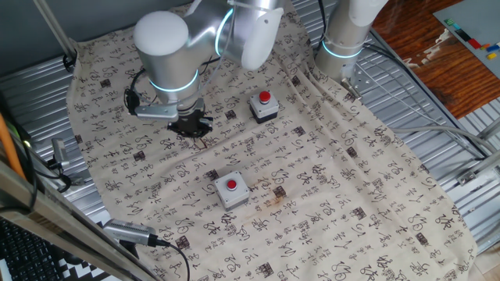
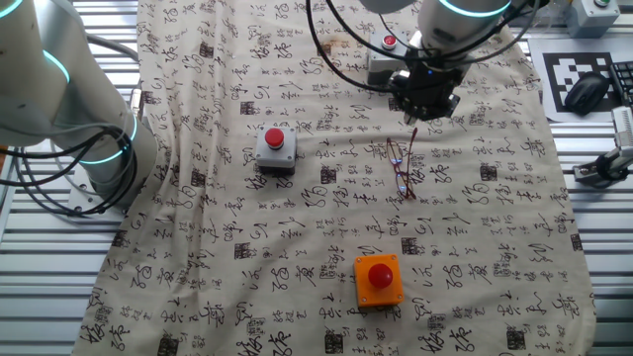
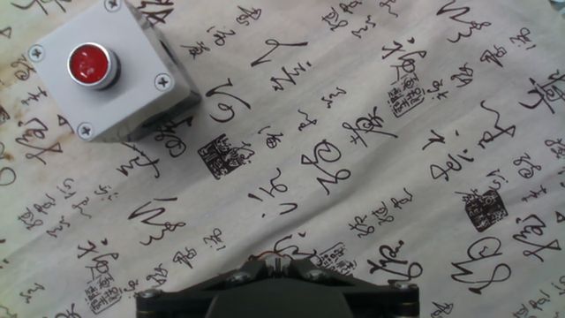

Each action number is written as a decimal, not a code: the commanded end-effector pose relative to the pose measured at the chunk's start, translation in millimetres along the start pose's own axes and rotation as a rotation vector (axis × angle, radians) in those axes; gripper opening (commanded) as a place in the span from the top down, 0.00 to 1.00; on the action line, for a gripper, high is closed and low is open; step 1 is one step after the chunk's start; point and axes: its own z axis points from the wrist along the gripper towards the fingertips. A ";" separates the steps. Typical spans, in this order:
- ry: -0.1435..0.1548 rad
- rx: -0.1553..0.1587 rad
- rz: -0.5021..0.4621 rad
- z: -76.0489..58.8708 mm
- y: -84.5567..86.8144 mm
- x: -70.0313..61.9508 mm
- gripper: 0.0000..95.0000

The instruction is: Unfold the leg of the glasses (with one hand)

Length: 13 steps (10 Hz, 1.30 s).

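Thin reddish-brown wire glasses (image 2: 401,168) lie on the wrinkled, calligraphy-printed cloth (image 2: 297,247) over the table, right of a grey button box (image 2: 276,148). The fingers (image 2: 423,102) seem closed on one leg tip.

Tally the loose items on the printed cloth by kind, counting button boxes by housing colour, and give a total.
Grey button boxes with red buttons: 2
Orange button box with red button: 1
Glasses: 1
Total: 4
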 end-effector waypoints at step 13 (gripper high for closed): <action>-0.006 -0.010 -0.009 -7.7 -7.2 5.7 1.00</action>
